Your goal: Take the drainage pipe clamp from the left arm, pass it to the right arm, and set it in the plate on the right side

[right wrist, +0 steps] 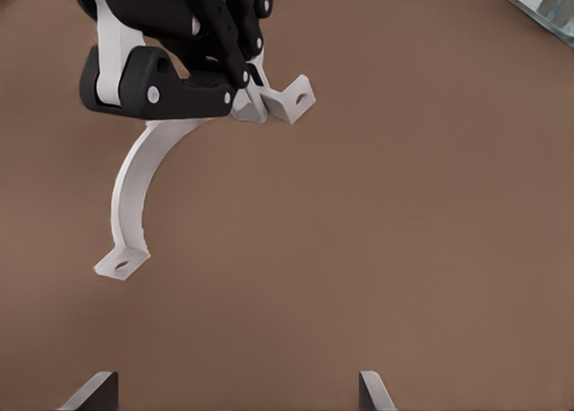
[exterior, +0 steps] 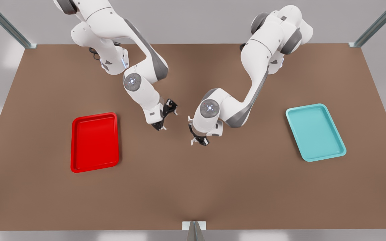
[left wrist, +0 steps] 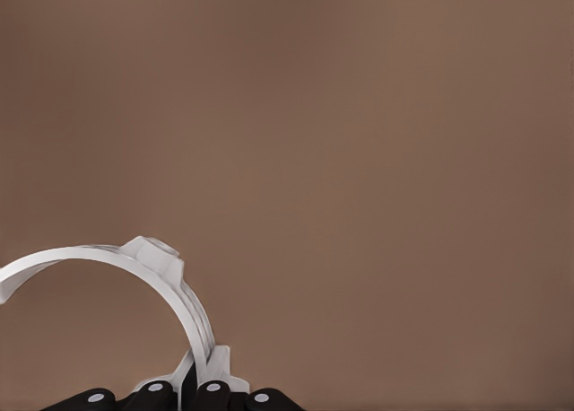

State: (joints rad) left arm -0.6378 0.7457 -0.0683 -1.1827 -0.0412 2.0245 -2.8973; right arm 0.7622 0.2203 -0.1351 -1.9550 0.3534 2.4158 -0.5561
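At the table's (exterior: 193, 194) near edge, closest to you in the front view, stands a grey metal post (exterior: 194, 231). Beyond it, at mid-table, your two grippers face each other, near but apart.

Your left gripper (exterior: 198, 140) is the one on the front view's right. Its fingers are pinched on the clamp (exterior: 192, 142). In the left wrist view you see the left gripper (left wrist: 184, 395) holding one end of the clamp (left wrist: 170, 290), and the white strap arcs away over bare table. From the right wrist view, the left gripper (right wrist: 229, 92) holds the clamp (right wrist: 134, 187) near its upper ears, with the curved strap hanging down to a foot with a hole. The clamp is in the air, clear of the table.

Your right gripper (exterior: 166, 117), on the front view's left, has its fingers spread and holds nothing. In its own wrist view the right gripper (right wrist: 233, 393) shows its two tips wide apart, with the clamp ahead of them and not touching.

The red plate (exterior: 94, 144) lies on the front view's left, beside your right arm. The teal tray (exterior: 315, 132) lies far on the front view's right. Both are well apart from the clamp.
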